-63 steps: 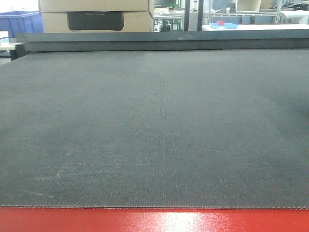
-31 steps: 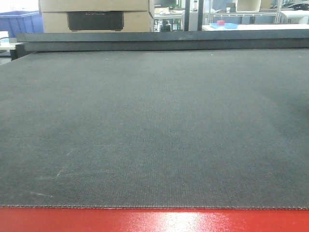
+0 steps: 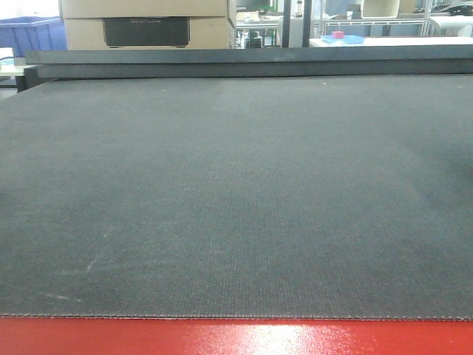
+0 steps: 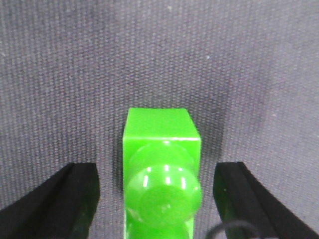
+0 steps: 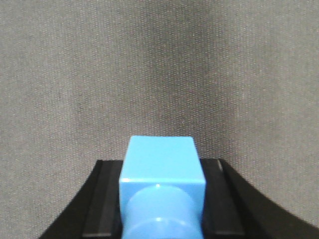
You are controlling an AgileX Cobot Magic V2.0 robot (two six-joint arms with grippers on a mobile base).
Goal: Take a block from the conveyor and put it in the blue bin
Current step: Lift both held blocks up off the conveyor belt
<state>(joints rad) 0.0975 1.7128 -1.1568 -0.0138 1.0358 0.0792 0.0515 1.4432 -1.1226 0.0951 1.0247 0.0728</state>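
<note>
Front view first: the conveyor (image 3: 236, 200) fills the frame, dark woven belt with its red border strip (image 3: 236, 338) at the near edge, and neither a block nor an arm shows here. A blue bin (image 3: 29, 33) sits far off at the back left, beyond the belt, beside a cardboard box (image 3: 144, 22). Over to the left wrist view: the left hand (image 4: 159, 172) is spread wide, one black finger on either side of a green block (image 4: 160, 144), with belt showing in both gaps, so nothing is gripped. The block looks to lie on the conveyor, centred between the fingers, long axis running straight away from the wrist. It is glossy bright green, square at the far end and rounded at the near one. By my reading, the fingers need only close inward. Right wrist view: the right hand (image 5: 162, 167) is pinching a blue block (image 5: 160, 164) – pads tight against both sides, belt beyond. That one is sky blue and of the same form.
</note>
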